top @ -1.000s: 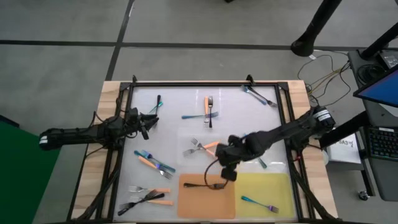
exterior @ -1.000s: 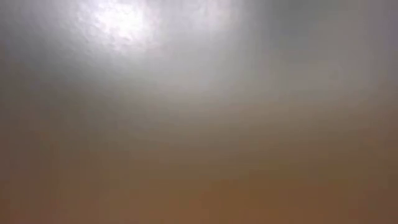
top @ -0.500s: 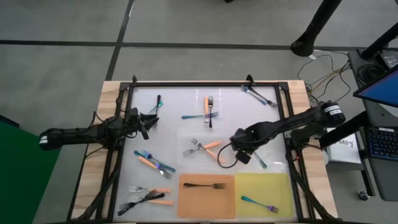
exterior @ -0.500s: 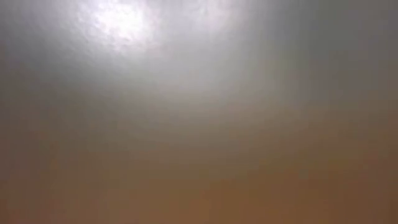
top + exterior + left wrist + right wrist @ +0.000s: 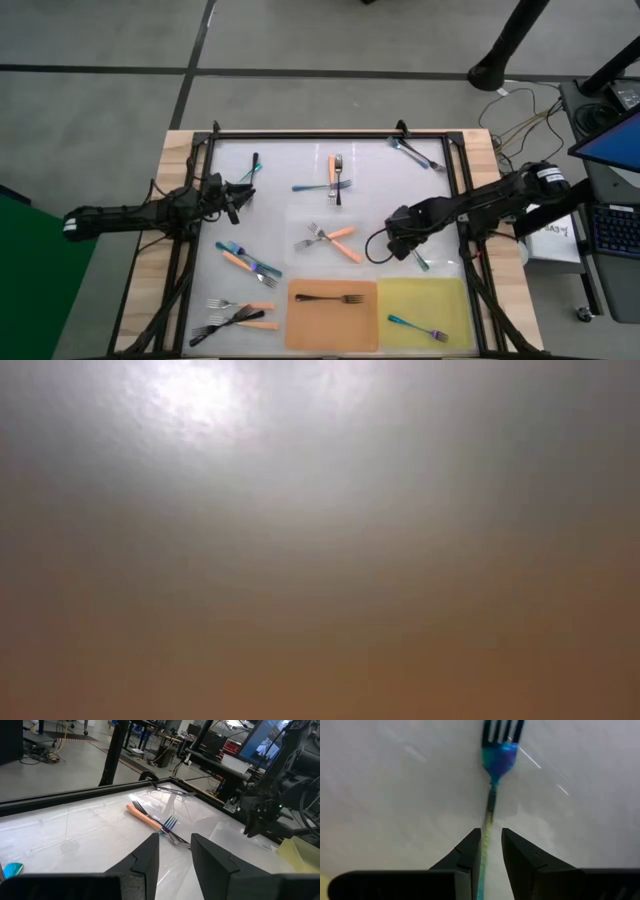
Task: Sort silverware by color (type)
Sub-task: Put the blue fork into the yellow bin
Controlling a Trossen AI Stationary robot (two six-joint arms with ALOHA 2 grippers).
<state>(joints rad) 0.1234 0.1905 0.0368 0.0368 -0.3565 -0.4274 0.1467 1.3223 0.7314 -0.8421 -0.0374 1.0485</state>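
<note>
In the high view my right gripper (image 5: 407,249) hovers low over an iridescent fork (image 5: 418,259) lying flat on the white tabletop, just beyond the yellow mat (image 5: 445,298). In the right wrist view the right gripper (image 5: 491,839) is open by a narrow gap, one finger on each side of the fork's handle (image 5: 489,817); whether the fingers touch it I cannot tell. A black fork (image 5: 328,298) lies on the orange mat (image 5: 310,325). Another iridescent fork (image 5: 418,327) lies on the yellow mat. My left gripper (image 5: 240,191) waits open near the table's left side.
Other forks lie scattered: two orange-handled ones (image 5: 335,238) mid-table, a crossed group of three near the far edge, two (image 5: 415,152) at the far right corner, a group (image 5: 250,262) left of centre, a pile (image 5: 238,316) at the near left. A black frame (image 5: 330,135) rims the table.
My right gripper has moved from over the orange mat's far right corner toward the table's right and slightly far side, ending over the iridescent fork beyond the yellow mat. The black fork has stayed lying on the orange mat.
</note>
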